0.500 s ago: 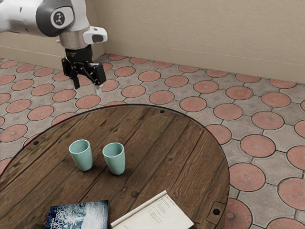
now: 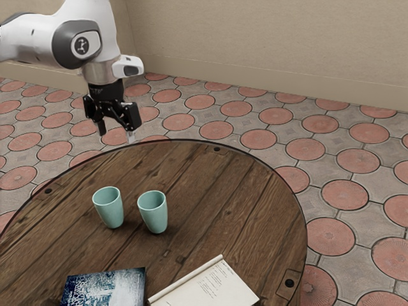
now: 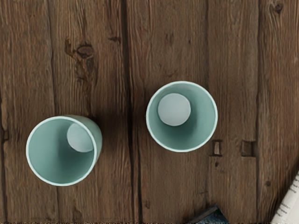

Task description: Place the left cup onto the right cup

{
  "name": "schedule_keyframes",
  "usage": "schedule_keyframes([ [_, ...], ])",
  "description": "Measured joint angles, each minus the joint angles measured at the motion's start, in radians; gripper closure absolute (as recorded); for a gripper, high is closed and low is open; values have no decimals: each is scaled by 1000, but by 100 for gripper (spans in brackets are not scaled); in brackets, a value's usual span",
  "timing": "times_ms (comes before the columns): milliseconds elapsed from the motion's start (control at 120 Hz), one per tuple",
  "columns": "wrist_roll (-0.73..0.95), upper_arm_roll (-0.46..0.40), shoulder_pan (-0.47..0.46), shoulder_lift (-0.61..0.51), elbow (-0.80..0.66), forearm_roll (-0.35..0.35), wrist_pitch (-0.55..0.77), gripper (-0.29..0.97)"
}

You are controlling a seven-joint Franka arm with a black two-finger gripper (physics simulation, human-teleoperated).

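Observation:
Two teal cups stand upright and a little apart on the round wooden table [image 2: 210,191]. The left cup [image 2: 108,206] is toward the exterior view's left and the right cup [image 2: 153,211] beside it. My gripper [image 2: 117,131] hangs open and empty high above them, pointing down. From the hand's camera I look into both cups from above: the left cup [image 3: 63,150] and the right cup [image 3: 182,116], with the right cup nearer the middle of that view.
A dark blue book [image 2: 105,287] and an open white booklet [image 2: 207,285] lie near the table's front edge; the book's corner [image 3: 210,217] and the booklet's edge [image 3: 290,205] show beyond the right cup. Tiled floor surrounds the table.
My hand has come down a little toward the table, still open. The cups have not moved.

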Motion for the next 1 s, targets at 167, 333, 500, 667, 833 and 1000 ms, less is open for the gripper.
schedule_keyframes([
  [167, -6, 5, 30, -42, -131, -4, 84, 0],
  [333, -11, 6, 60, -74, -249, -3, 165, 0],
  [500, -15, 16, 70, -64, -303, -3, 218, 5],
  [667, -18, 39, 70, -29, -318, -4, 259, 15],
  [833, -21, 60, 74, 11, -314, -7, 289, 25],
  [1000, -23, 68, 83, 52, -310, -21, 312, 30],
])
